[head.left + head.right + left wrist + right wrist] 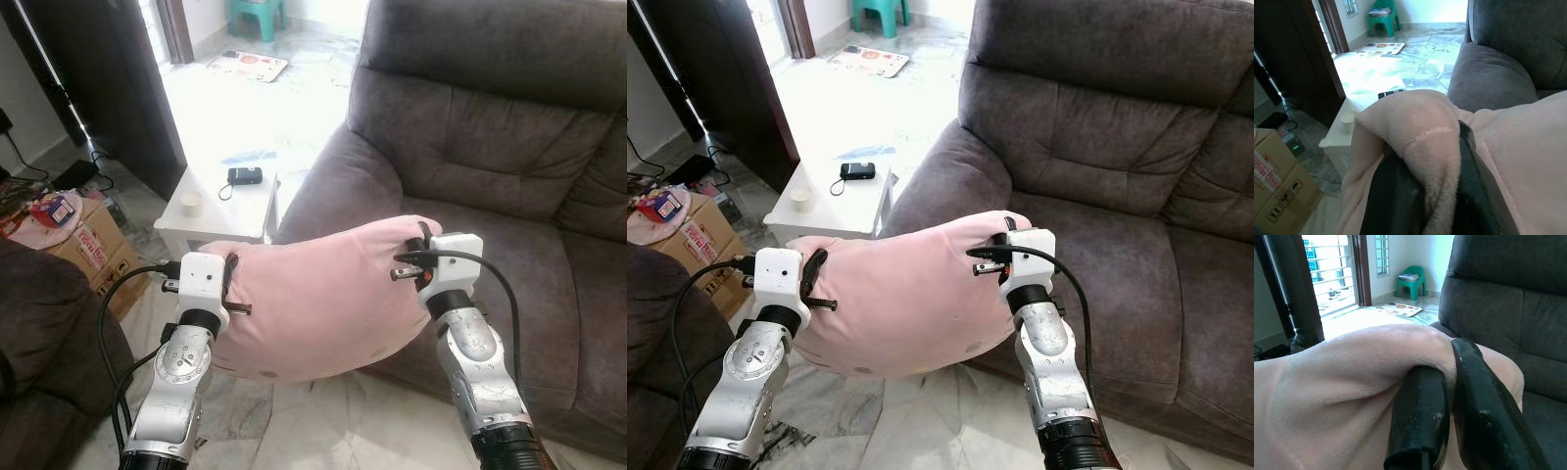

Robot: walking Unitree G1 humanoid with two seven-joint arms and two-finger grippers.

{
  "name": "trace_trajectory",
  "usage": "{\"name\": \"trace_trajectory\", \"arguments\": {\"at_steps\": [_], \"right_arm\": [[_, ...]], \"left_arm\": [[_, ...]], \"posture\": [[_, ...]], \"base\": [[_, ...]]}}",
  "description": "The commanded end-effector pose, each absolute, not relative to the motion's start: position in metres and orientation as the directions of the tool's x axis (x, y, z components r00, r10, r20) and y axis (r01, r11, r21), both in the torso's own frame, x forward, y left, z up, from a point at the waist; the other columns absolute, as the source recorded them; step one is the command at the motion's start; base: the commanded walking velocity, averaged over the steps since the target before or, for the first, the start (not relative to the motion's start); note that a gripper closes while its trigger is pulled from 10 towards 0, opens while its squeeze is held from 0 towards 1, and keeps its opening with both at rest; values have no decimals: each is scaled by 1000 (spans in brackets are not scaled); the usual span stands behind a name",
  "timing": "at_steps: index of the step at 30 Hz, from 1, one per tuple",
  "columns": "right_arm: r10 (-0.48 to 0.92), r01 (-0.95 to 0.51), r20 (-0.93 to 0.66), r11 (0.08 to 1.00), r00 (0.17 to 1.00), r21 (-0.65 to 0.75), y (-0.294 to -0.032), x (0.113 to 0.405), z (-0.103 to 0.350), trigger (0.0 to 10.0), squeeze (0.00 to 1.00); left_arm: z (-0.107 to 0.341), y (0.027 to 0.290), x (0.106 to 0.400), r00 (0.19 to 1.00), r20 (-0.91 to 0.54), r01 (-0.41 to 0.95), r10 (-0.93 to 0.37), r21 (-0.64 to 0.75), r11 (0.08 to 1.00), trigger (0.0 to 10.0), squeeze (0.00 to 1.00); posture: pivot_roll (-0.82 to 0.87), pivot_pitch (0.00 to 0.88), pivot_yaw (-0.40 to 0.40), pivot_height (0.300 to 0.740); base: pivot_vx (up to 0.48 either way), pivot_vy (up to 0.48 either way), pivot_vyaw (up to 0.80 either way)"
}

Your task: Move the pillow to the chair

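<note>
Soft pink plush pillow (318, 304) hung mid-frame between grippers, before dark grey upholstered armchair (490, 147). Left gripper (231, 284) jaws clamped pillow's left end; right gripper (423, 257) jaws clamped right end.

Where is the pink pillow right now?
In the eye views the pink pillow hangs between the left pincer and right pincer, just before the grey armchair, right of the white side table.

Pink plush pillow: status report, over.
Left claw and right claw each pinch an end of the pink plush pillow. Pillow aloft before the dark grey armchair. Nothing between.
</note>
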State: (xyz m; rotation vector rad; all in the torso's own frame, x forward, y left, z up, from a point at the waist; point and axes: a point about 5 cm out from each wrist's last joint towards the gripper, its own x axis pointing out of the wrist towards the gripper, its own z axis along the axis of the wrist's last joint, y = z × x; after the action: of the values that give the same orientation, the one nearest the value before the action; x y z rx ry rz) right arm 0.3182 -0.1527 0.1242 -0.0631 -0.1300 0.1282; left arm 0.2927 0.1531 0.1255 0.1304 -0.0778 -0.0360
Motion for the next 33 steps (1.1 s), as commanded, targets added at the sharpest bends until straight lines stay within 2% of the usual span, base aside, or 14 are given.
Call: {"name": "trace_trajectory", "arguments": {"at_steps": [1,4,12,15,33], "right_arm": [[97,-87,240,995,966,-53,-157,321,152,10000,0],[102,-93,253,995,962,-48,-154,321,155,10000,0],[95,-90,248,995,964,-34,-155,323,156,10000,0],[102,-98,251,995,963,-28,-154,323,158,10000,0],[108,-102,231,994,967,-38,-152,325,156,10000,0]], "left_arm": [[141,155,294,988,155,0,-19,124,992,10000,0],[140,155,294,988,156,1,-19,115,993,10000,0],[139,155,295,989,146,1,-17,111,994,10000,0],[139,155,295,989,147,0,-16,110,994,10000,0],[141,154,295,986,166,14,-32,109,994,10000,0]], "posture": [[47,51,-1,740],[45,48,1,740],[43,51,1,740],[44,57,-1,740],[50,61,0,740]], "base": [[0,0,0],[0,0,0],[0,378,0],[0,306,-708],[0,0,-800]]}}
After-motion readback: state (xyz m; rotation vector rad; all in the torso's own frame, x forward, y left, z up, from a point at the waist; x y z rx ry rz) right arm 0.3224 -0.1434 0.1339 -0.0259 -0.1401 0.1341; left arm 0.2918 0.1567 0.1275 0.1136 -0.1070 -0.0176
